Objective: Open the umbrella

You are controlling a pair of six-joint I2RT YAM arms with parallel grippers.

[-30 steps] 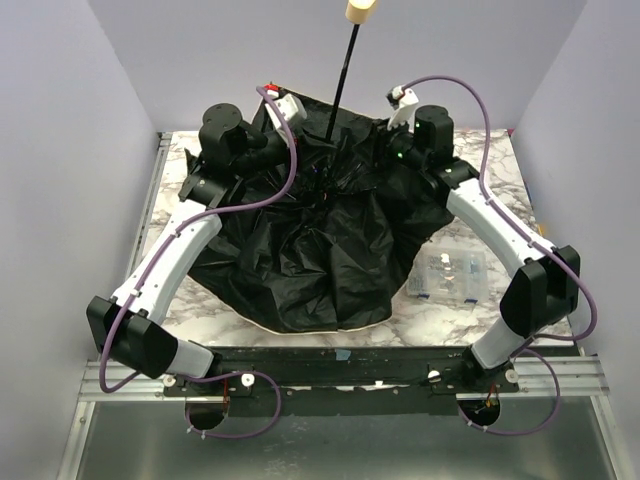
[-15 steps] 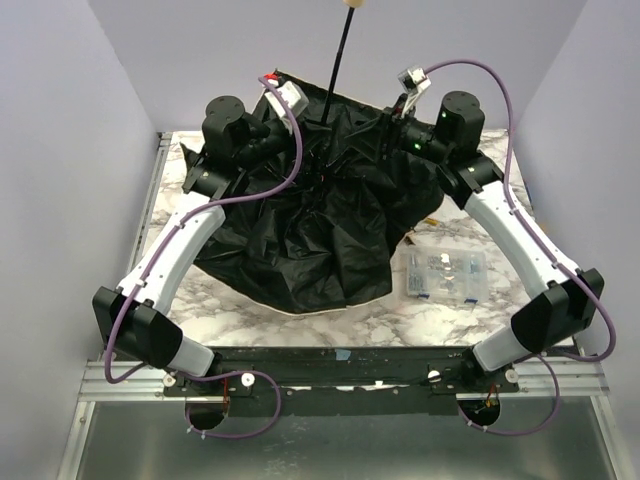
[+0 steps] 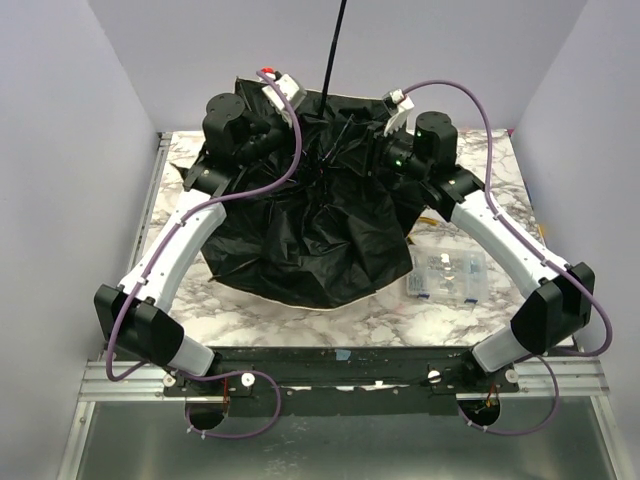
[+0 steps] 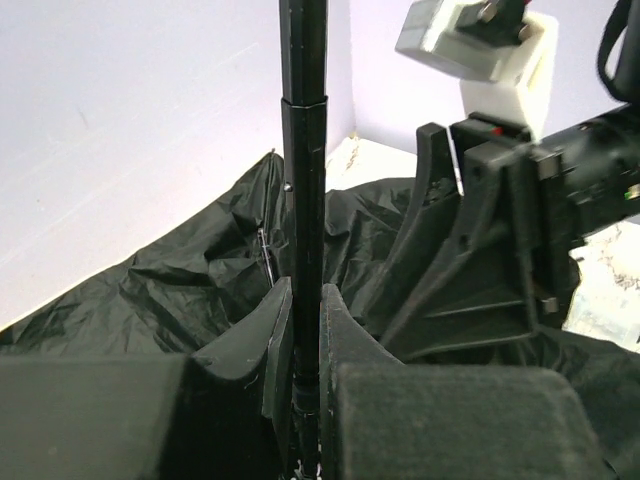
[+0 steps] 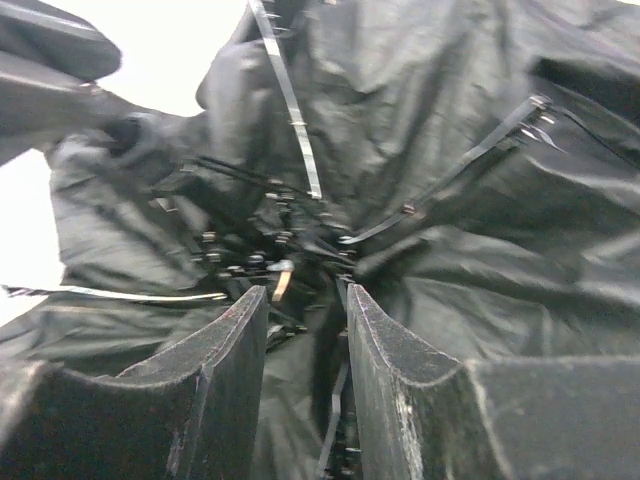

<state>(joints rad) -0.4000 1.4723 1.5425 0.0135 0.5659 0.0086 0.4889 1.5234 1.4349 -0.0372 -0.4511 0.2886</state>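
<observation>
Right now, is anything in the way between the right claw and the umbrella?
No, nothing visible is. The right gripper points straight into the umbrella, at its black underside, with the thin ribs just ahead of it. The clear plastic box lies off to the side.

Lifted the umbrella (image 3: 310, 240) higher, its shaft (image 3: 333, 45) now leaving at the top edge. Pulled the cloth back from the near bench (image 3: 250, 325) side. Brought the right pincer (image 5: 305, 300) again to the ribs (image 5: 290, 110).

white-and-black arms (image 3: 180, 245), purple cables (image 3: 445, 84)
</observation>
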